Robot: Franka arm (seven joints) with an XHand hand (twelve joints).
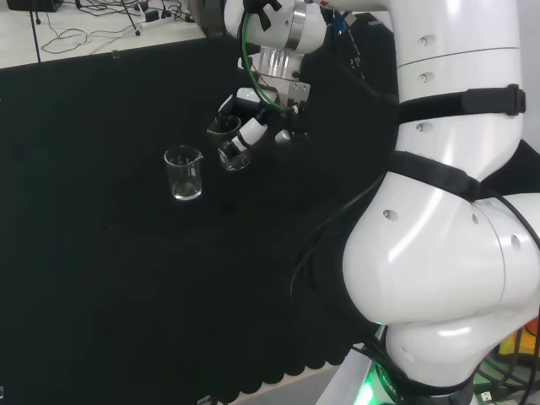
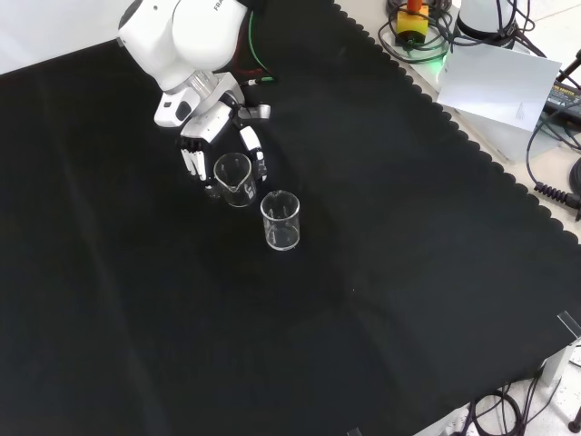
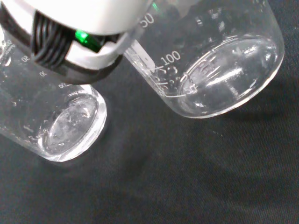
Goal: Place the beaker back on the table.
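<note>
The hand (image 2: pixel 211 127) has its fingers curled around a clear glass beaker (image 2: pixel 234 179), which is tilted just above the black cloth (image 2: pixel 381 272). A second glass beaker (image 2: pixel 280 220) stands upright on the cloth just beside it. Both look empty.

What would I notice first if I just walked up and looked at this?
Most likely the black and white hand near the top left of the front view, its fingers curled round a clear glass beaker that it holds tilted. Right beside it a second beaker stands upright and empty on the black cloth. In the head view the arm's big white links loom at the right.
</note>
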